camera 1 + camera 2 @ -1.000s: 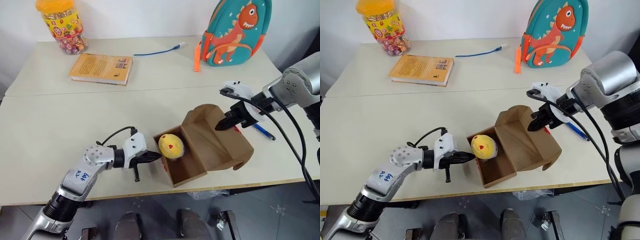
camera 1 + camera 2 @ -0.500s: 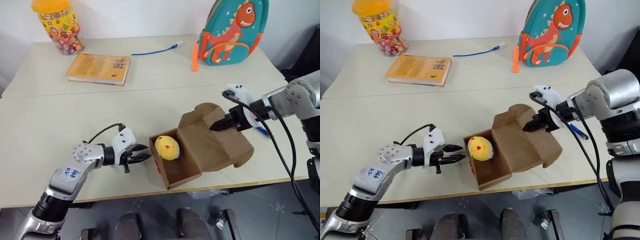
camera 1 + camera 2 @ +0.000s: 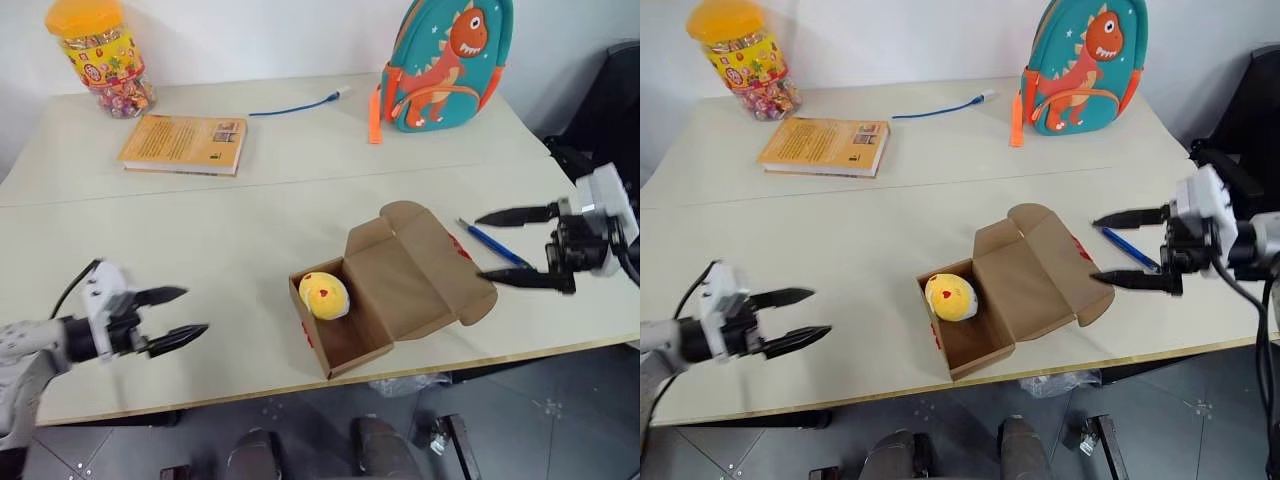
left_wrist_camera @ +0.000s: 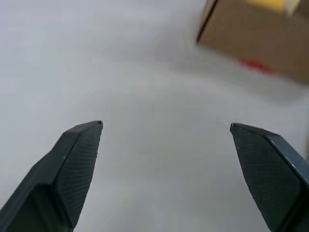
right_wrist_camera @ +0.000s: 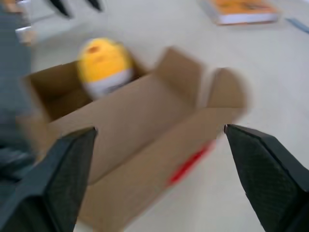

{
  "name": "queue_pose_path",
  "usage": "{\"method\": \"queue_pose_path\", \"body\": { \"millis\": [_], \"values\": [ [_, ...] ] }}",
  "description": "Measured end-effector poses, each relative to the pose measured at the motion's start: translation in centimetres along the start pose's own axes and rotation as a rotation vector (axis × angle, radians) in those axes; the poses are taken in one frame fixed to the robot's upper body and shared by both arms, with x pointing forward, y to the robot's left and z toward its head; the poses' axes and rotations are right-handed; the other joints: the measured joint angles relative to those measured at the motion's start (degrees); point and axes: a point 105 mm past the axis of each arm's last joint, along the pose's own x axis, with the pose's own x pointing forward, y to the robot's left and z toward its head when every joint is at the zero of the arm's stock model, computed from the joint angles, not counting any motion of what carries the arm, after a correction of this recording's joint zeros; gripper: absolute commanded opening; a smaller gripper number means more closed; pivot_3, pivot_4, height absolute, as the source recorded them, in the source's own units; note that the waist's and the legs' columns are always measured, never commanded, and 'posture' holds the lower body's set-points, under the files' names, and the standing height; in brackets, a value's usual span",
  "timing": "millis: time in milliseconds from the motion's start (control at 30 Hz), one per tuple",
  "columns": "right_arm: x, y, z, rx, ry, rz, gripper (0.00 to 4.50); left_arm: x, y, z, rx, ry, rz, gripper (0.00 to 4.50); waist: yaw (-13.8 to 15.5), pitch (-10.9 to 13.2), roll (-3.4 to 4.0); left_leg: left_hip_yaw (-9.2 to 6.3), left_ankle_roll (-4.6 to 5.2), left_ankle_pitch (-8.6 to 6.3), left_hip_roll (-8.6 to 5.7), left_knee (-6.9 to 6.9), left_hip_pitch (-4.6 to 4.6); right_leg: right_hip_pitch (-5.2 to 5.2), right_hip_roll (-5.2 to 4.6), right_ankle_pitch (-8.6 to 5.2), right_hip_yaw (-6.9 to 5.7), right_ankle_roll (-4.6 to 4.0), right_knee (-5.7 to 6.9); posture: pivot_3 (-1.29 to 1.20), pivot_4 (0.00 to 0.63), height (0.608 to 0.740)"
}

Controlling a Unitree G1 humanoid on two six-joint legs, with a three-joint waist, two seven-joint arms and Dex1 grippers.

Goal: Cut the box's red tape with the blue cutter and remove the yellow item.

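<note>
Both claws are wide apart and hold nothing. The yellow item [image 3: 324, 295] sits in the open box [image 3: 400, 290], between the left claw [image 3: 172, 315] and right claw [image 3: 505, 245]. A clumsy grab could shove the box off the worktop [image 3: 250, 220].

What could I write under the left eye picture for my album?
Open box with yellow plush toy inside, both grippers open and apart from it, blue cutter lying beside it.

The box [image 3: 395, 290] lies open, the yellow item [image 3: 324, 295] inside, the blue cutter [image 3: 495, 245] beside.
</note>
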Motion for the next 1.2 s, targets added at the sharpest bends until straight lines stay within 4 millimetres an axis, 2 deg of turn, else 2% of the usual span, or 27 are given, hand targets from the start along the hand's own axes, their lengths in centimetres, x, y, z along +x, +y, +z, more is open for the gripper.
{"method": "queue_pose_path", "body": {
  "millis": [67, 133, 167, 300, 333, 400, 500, 600, 767, 867, 967, 1067, 1200],
  "values": [
    [0.9, 1.5, -0.1, -0.024, -0.035, 0.044, 4.45, -1.3, -0.8, -1.2, -0.073, 0.051, -0.027, 4.5, 0.0, 0.04, -0.06, -0.02, -0.04, 0.0, 0.0, -0.06, 0.0, -0.01, 0.0, -0.01, 0.0, -0.02, 0.0, 0.0, 0.15, 0.74],
    [1.5, 2.3, 0.0, -0.039, -0.061, 0.062, 4.45, -1.2, -1.1, 0.0, -0.072, 0.03, -0.051, 4.5, 0.48, 0.08, -0.08, -0.05, -0.03, 0.01, -0.03, -0.05, 0.0, 0.02, -0.01, -0.01, -0.01, -0.03, 0.0, 0.0, 0.15, 0.74],
    [1.7, 2.5, 0.2, -0.048, -0.067, 0.059, 4.45, -0.6, -1.2, 1.5, -0.051, -0.004, -0.077, 4.5, 1.24, 0.11, -0.08, -0.1, -0.01, 0.05, -0.08, -0.03, 0.0, 0.05, -0.03, 0.0, -0.03, -0.03, 0.0, 0.0, 0.15, 0.74],
    [2.0, 3.4, 1.3, -0.069, -0.087, 0.041, 4.45, 2.6, -2.6, 11.0, 0.138, -0.182, -0.214, 4.5, 3.03, 0.12, -0.23, -0.31, -0.02, 0.07, -0.08, 0.05, 0.07, 0.37, -0.02, 0.12, -0.19, -0.15, -0.07, 0.0, 0.15, 0.74],
    [1.9, 3.6, 1.4, -0.062, -0.089, 0.035, 4.45, 2.9, -2.8, 12.2, 0.153, -0.192, -0.232, 4.5, 3.04, 0.11, -0.23, -0.3, -0.02, 0.07, -0.09, 0.05, 0.12, 0.43, -0.01, 0.13, -0.18, -0.13, -0.12, 0.0, 0.15, 0.74],
    [1.3, 3.9, 1.0, -0.022, -0.078, 0.006, 4.45, 4.8, -3.6, 14.3, 0.183, -0.168, -0.323, 4.5, 3.12, 0.13, -0.21, -0.26, -0.03, 0.06, -0.09, 0.06, 0.13, 0.41, 0.03, 0.13, -0.2, -0.13, -0.18, 0.0, 0.15, 0.74],
    [0.7, 4.4, 1.2, -0.002, -0.053, -0.002, 4.45, 8.8, -6.4, 17.1, 0.323, -0.042, -0.521, 4.5, 3.76, 0.18, -0.25, -0.29, -0.06, 0.06, -0.08, 0.19, 0.03, 0.43, 0.09, 0.14, -0.26, -0.1, -0.23, 0.0, 0.15, 0.74],
    [0.1, 4.7, 2.1, -0.015, -0.048, -0.033, 4.45, 12.1, -8.4, 17.0, 0.413, 0.078, -0.636, 4.5, 3.23, 0.18, -0.23, -0.28, -0.07, 0.02, -0.08, 0.14, 0.07, 0.44, 0.13, 0.15, -0.23, -0.08, -0.32, 0.0, 0.15, 0.74],
    [0.2, 5.9, 2.7, 0.006, -0.033, -0.071, 4.45, 16.7, -8.7, 14.7, 0.546, 0.243, -0.641, 4.5, 3.29, 0.23, -0.28, -0.66, -0.13, 0.03, -0.08, 0.08, 0.09, 0.34, 0.37, 0.15, -0.05, -0.08, -0.26, 0.0, 0.15, 0.74],
    [0.2, 6.4, 3.0, 0.012, -0.03, -0.101, 4.45, 17.9, -8.0, 13.7, 0.618, 0.302, -0.606, 4.5, 3.35, 0.26, -0.34, -0.67, -0.12, 0.02, -0.09, 0.15, 0.08, 0.34, 0.36, 0.16, 0.02, -0.07, -0.25, 0.0, 0.15, 0.74],
    [0.2, 6.7, 2.9, 0.024, -0.029, -0.131, 4.45, 18.3, -8.1, 13.7, 0.678, 0.31, -0.61, 4.5, 3.45, 0.28, -0.37, -0.67, -0.09, 0.0, -0.1, 0.25, 0.07, 0.37, 0.35, 0.17, 0.04, -0.04, -0.23, 0.0, 0.15, 0.74],
    [0.2, 6.8, 2.9, 0.032, -0.025, -0.148, 4.5, 18.5, -8.2, 13.5, 0.73, 0.333, -0.622, 3.92, 3.52, 0.28, -0.37, -0.7, -0.08, 0.0, -0.1, 0.32, 0.08, 0.43, 0.35, 0.19, 0.04, -0.02, -0.21, 0.0, 0.15, 0.74],
    [0.3, 6.9, 2.7, 0.043, -0.028, -0.161, 4.5, 19.8, -8.9, 13.3, 0.763, 0.322, -0.645, 2.72, 3.56, 0.29, -0.38, -0.75, -0.04, -0.03, -0.1, 0.48, 0.07, 0.5, 0.35, 0.22, 0.04, 0.02, -0.19, 0.0, 0.15, 0.74]
  ]
}}
